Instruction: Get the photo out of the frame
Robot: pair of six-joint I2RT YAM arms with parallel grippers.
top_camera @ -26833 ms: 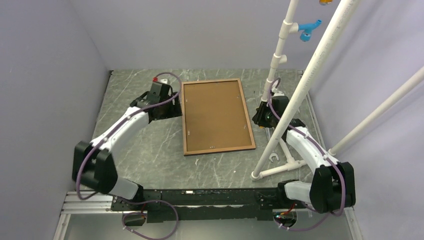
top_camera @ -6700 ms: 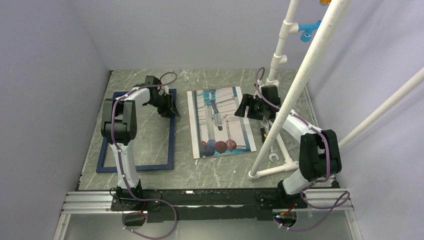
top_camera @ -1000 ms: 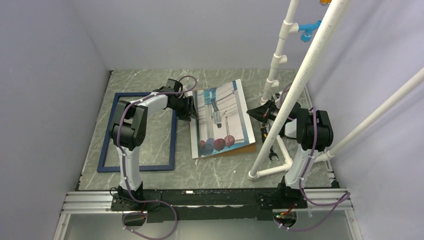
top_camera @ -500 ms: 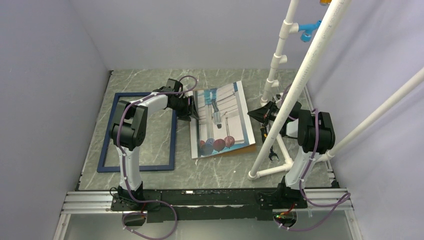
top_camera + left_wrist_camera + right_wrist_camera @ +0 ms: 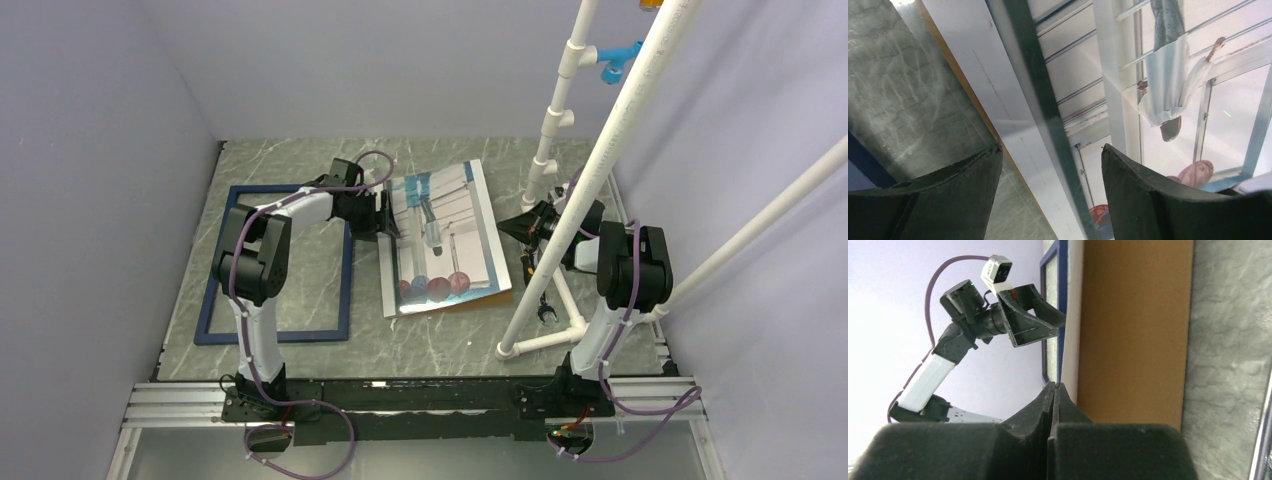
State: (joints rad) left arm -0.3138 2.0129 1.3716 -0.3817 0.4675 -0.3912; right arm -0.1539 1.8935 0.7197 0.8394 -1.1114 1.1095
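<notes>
Glossy rectangular photo (image 5: 445, 235), brown-backed, left jaws spread astride its edge, right jaws closed

photo (image 5: 445, 235): no readable text
frame (image 5: 270, 335): no readable text or label
desk (image 5: 430, 345): no legible signs, numbers or brands

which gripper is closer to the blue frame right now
Left. The left gripper is beside the right rail of the frame, at the left edge of the photo; the right gripper is across the photo, at its right edge.
</notes>
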